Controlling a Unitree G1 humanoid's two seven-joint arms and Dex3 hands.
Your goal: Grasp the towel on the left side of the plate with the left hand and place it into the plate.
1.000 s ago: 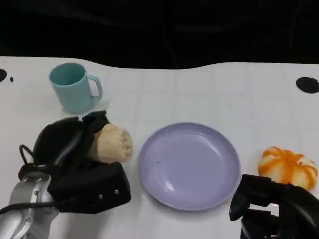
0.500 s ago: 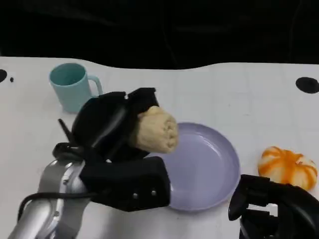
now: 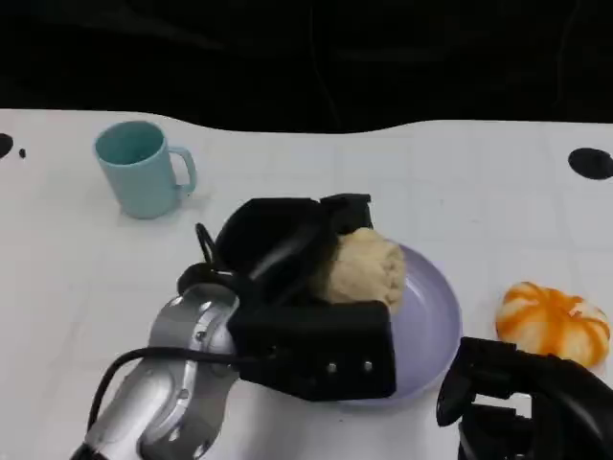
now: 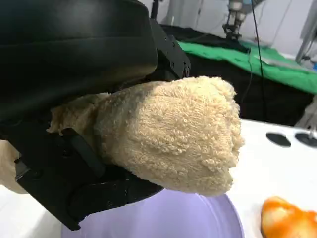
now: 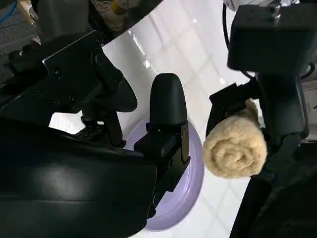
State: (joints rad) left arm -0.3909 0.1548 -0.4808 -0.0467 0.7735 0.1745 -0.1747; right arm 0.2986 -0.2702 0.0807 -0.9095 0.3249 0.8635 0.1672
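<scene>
From the head, the left hand (image 3: 287,268) gripped the rolled towel (image 3: 360,268) over the plate (image 3: 431,316); the right hand (image 3: 517,402) sat near the pumpkin (image 3: 554,321), its fingers hard to tell. At the left wrist, the fingers (image 4: 99,173) hugged the towel (image 4: 173,134) above the plate (image 4: 173,218). At the right wrist, the towel (image 5: 233,144) hung above the plate (image 5: 190,183).

Bright, even light; wrist views blur up close.

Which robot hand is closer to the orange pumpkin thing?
The right. The right robot hand sits just in front of the pumpkin at the table's near edge. The left robot hand is across the plate, holding the towel.
</scene>
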